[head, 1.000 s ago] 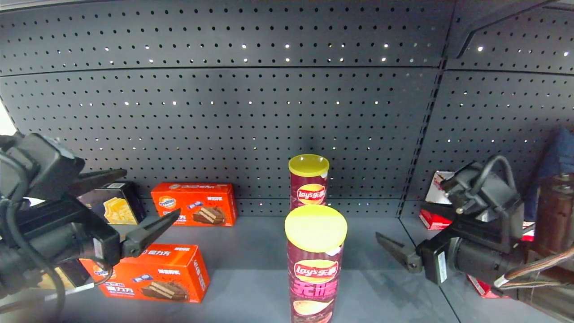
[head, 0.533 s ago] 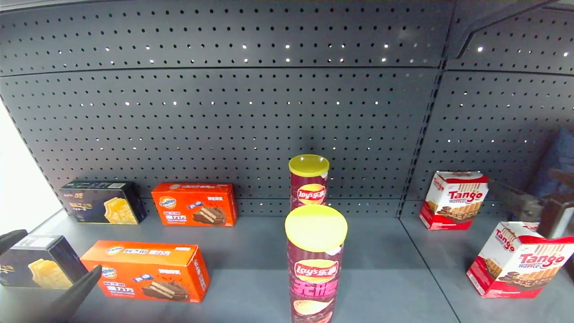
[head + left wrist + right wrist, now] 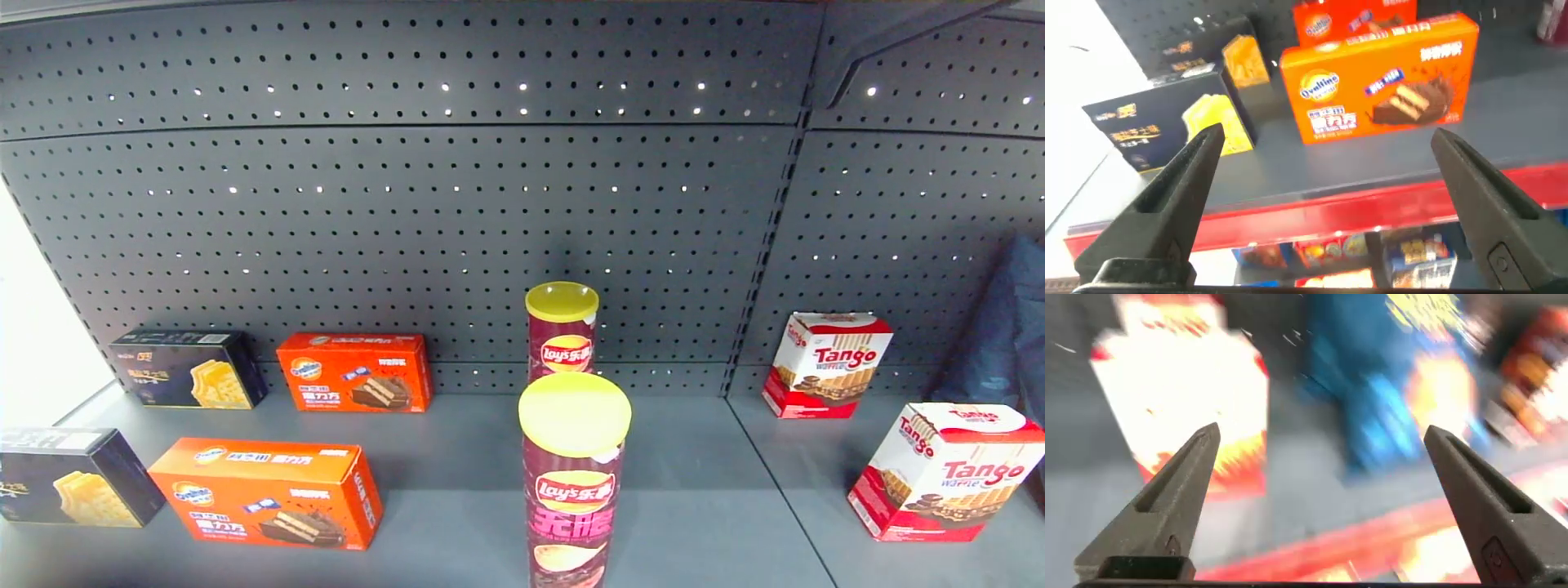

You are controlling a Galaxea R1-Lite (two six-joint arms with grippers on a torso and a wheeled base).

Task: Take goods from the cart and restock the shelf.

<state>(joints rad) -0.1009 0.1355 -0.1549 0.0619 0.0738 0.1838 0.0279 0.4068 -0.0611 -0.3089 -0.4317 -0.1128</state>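
Hanging before the shelf's front edge, the left tool is spread wide and empty, facing the orange box and black box near the shelf's left edge. The right tool is likewise wide and empty, facing a wafer box toward the right edge. A chip can stands upright at mid-front, with a second can behind it. The next item likely comes from the cart; which way it lies, and which arm is nearer, I cannot tell.
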